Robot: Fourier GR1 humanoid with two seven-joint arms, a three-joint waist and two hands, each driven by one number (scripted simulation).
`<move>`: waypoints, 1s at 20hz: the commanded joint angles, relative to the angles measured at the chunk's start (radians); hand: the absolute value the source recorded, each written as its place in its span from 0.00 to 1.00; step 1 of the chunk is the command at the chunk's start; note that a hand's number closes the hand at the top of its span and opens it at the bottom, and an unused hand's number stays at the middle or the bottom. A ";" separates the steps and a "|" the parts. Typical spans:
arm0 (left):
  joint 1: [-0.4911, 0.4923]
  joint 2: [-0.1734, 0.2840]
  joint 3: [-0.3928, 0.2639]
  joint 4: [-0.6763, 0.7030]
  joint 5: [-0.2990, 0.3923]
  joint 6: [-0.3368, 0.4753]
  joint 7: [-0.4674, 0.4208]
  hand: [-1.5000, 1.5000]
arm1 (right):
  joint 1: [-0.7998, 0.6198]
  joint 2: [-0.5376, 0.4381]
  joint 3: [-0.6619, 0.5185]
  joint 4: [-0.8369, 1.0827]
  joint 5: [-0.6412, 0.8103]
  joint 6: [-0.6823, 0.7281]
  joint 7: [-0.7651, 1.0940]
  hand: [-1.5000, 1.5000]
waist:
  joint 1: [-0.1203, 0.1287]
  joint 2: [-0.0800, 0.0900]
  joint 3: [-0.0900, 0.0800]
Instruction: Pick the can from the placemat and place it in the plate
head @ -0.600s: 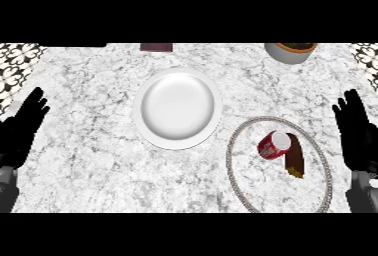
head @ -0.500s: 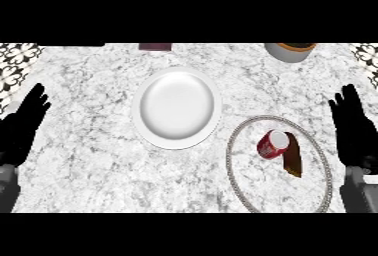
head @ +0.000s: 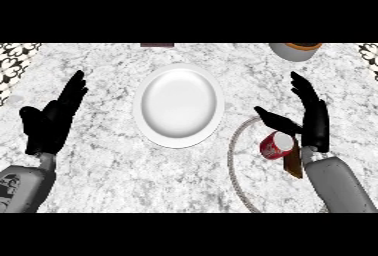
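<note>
A dark red can (head: pixel 276 145) with a pale lid stands upright on a round marble-patterned placemat (head: pixel 238 165) at the right of the counter. A white plate (head: pixel 179 104) sits at the middle, left of the placemat. My right hand (head: pixel 311 117) is open just above and right of the can, its fingers straight and its thumb stretched toward the can without holding it. My left hand (head: pixel 54 121) is open at the left side, fingers up, well away from the plate.
A brown patch (head: pixel 293 162) lies on the placemat beside the can. A grey bowl with a brown inside (head: pixel 296 49) stands at the back right. A dark object (head: pixel 157 45) shows at the back edge. Patterned tiles (head: pixel 15 57) border the counter's left.
Both hands have moved inward over the counter. The right hand has come left to the can's side; the can and plate have not moved.
</note>
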 commanded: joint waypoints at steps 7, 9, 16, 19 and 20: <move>0.057 -0.094 -0.041 0.008 -0.058 0.036 -0.055 0.50 | 0.022 0.158 0.250 0.095 0.494 -0.271 0.260 0.00 | -0.027 -0.015 0.012; 0.009 -0.069 -0.021 0.000 -0.057 0.024 0.004 0.50 | 0.010 0.131 0.252 0.018 0.621 -0.248 0.402 0.00 | -0.038 -0.018 0.012; 0.010 -0.103 -0.032 0.037 -0.091 0.047 -0.036 0.50 | -0.028 -0.003 0.216 -0.297 0.722 0.213 0.780 0.00 | -0.058 -0.023 0.010; 0.016 -0.070 -0.004 0.045 -0.058 0.003 -0.028 0.50 | -0.010 -0.039 0.227 -0.339 0.657 0.401 0.891 0.00 | -0.057 -0.022 0.010; 0.027 -0.084 -0.010 0.040 -0.063 0.014 -0.047 0.50 | -0.022 -0.025 0.236 -0.364 0.642 0.460 0.952 0.00 | -0.054 -0.023 0.009</move>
